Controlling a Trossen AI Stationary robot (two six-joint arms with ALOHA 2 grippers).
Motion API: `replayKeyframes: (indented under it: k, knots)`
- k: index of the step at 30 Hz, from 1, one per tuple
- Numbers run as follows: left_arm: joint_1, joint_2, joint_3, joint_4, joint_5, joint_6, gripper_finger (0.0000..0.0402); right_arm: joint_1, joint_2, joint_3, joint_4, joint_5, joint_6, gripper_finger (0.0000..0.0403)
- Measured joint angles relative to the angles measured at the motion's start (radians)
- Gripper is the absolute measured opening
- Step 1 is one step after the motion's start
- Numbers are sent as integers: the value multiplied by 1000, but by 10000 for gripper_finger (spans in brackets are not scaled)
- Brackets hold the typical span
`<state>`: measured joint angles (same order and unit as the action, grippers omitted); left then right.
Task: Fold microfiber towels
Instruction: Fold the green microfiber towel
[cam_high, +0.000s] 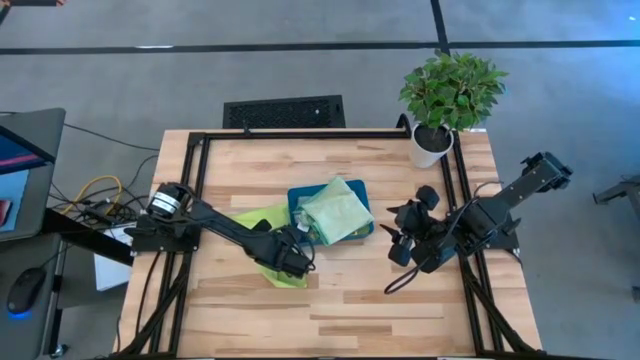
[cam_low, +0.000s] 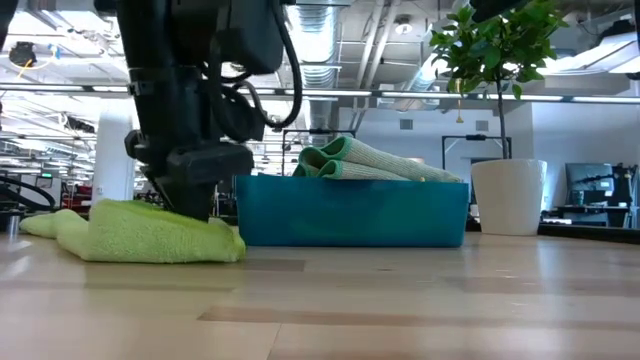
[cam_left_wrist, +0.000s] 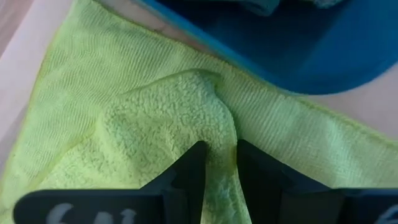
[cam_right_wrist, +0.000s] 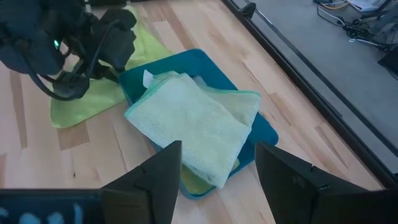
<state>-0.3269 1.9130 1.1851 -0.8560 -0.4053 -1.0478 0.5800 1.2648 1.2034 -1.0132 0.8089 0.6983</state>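
A lime green towel (cam_high: 255, 220) lies bunched on the table just left of the teal tray (cam_high: 296, 198). My left gripper (cam_high: 292, 258) is down on it, part open around a raised ridge of the cloth (cam_left_wrist: 186, 118). In the low view the towel (cam_low: 140, 235) rests bunched on the wood beside the tray (cam_low: 350, 212). A folded pale sage green towel (cam_right_wrist: 193, 121) lies in the tray, rising above its rim (cam_low: 375, 160). My right gripper (cam_right_wrist: 214, 186) hangs open above the table, right of the tray, with nothing between its fingers. My left gripper is about to pinch a raised fold of the lime green towel (cam_left_wrist: 221, 158) between its two fingers (cam_left_wrist: 189, 171). The fingers come steeply from above, slanting toward the tray. The rest of the towel lies spread and slack on the table.
A potted plant in a white pot (cam_high: 432, 140) stands at the far right corner. Black frame rails (cam_high: 300, 134) run along the table's far and side edges. Bare wood (cam_high: 350, 310) lies along the near side.
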Motion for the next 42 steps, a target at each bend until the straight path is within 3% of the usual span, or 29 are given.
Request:
replayKeyframes:
  k: [6,13,21,30,39,42]
  knots:
    - [1,3,0,-15,-6,-7,74,0,0,0,0,0,0,226]
    - [1,3,5,-34,-28,-11,9,0,0,0,0,1,0,226]
    - [-33,2,130,-162,-73,-25,2,0,0,0,-1,0,0,226]
    - [-150,1,322,-514,-19,-331,1,0,0,0,0,0,0,226]
    - [-302,1,357,-567,152,-700,0,0,0,0,7,-5,-111,226]
    - [-326,2,357,-605,207,-764,0,0,0,0,27,-54,-185,226]
